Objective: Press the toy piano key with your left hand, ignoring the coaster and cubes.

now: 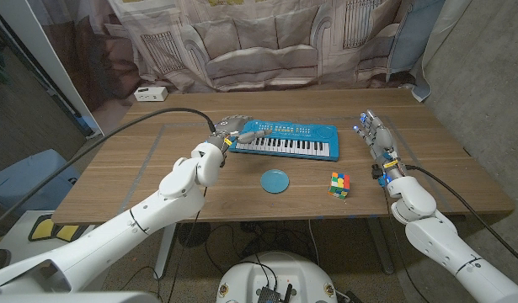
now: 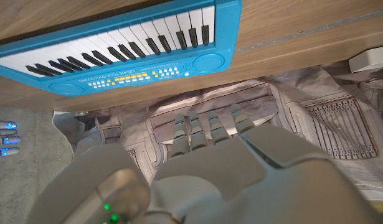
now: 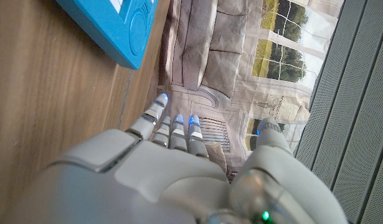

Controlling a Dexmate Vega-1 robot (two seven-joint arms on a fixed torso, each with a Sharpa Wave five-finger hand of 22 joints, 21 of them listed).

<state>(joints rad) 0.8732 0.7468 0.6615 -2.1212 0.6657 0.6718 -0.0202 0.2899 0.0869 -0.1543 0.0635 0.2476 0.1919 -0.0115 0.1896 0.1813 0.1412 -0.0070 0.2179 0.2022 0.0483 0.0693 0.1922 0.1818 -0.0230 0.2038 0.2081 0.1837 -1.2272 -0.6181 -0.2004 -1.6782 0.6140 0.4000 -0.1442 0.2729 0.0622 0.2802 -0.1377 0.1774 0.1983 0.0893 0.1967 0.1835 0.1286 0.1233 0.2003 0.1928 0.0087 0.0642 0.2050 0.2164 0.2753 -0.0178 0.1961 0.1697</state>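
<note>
The wooden table (image 1: 157, 160) takes up most of the room in front of the robot, with a printed cloth backdrop (image 1: 267, 42) of a sofa hanging behind it. On the far middle of the table lies the blue toy piano (image 1: 288, 140), its keys facing the robot. The left hand (image 1: 231, 128) hovers at the piano's left end, fingers (image 2: 203, 127) straight and close together, holding nothing; whether it touches the piano I cannot tell. The right hand (image 1: 375, 135) stands well to the right of the piano, fingers apart and pointing away, also empty. Nearer the robot, a round blue coaster (image 1: 275, 180) sits in front of the keys, and a coloured cube (image 1: 339, 183) lies to its right. A small white box (image 1: 149, 93) rests at the far left corner.
</note>
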